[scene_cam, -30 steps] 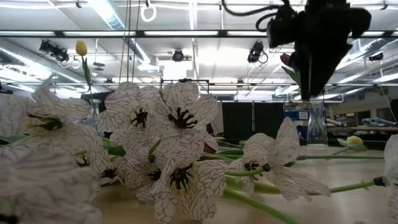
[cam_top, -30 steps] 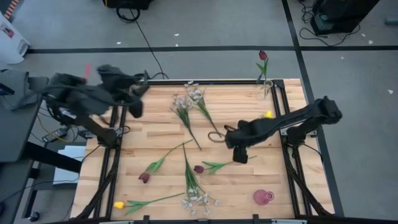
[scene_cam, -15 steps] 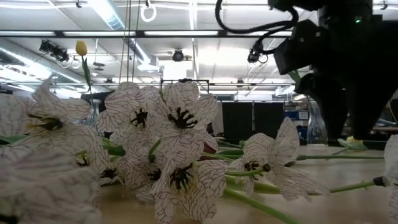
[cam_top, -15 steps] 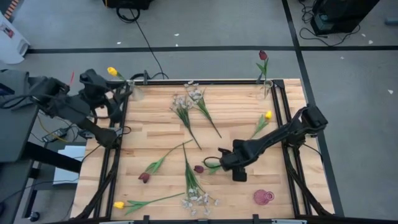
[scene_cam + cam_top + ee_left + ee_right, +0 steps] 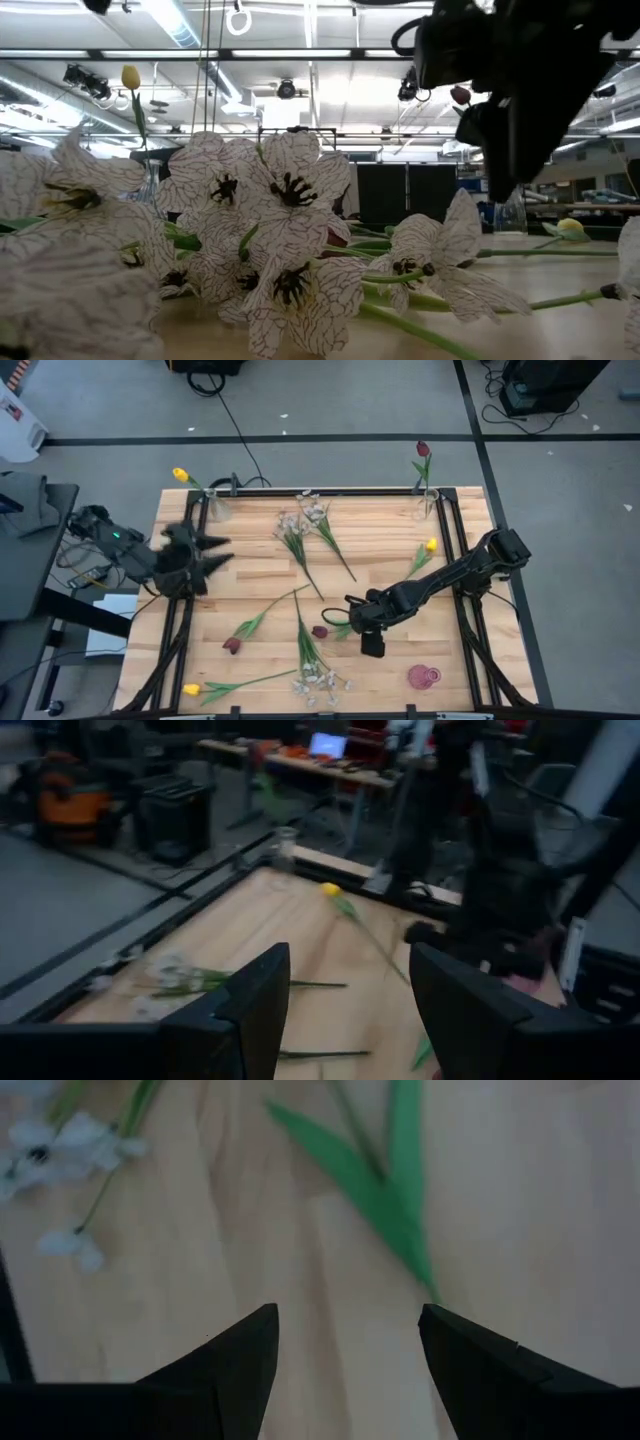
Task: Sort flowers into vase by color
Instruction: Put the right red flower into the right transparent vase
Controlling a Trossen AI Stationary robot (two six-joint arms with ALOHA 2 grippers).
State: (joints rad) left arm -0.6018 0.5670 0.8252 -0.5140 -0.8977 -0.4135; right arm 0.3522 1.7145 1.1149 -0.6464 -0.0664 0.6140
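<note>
My right gripper hangs open, pointing steeply down over the green leaves of a dark red tulip that lies flat mid-table. My left gripper is open and holds nothing, pointing almost level across the table from its left edge. A yellow tulip stands in the far-left vase. A dark red tulip stands in the far-right vase. Lying on the wood are another dark red tulip, two yellow tulips and whitish sprays.
A pink vase stands upright near the front right corner. Black frame rails run along the table's left and right edges. In the low view the near whitish spray fills the foreground and my right arm hangs behind it.
My left gripper has sunk and drawn back from the far-left vase along the table's left edge toward the near side, tipping from a downward slant to nearly level; the yellow tulip stays in that vase. My right gripper has gone toward the near edge and a little left, over the dark red tulip's leaves.
</note>
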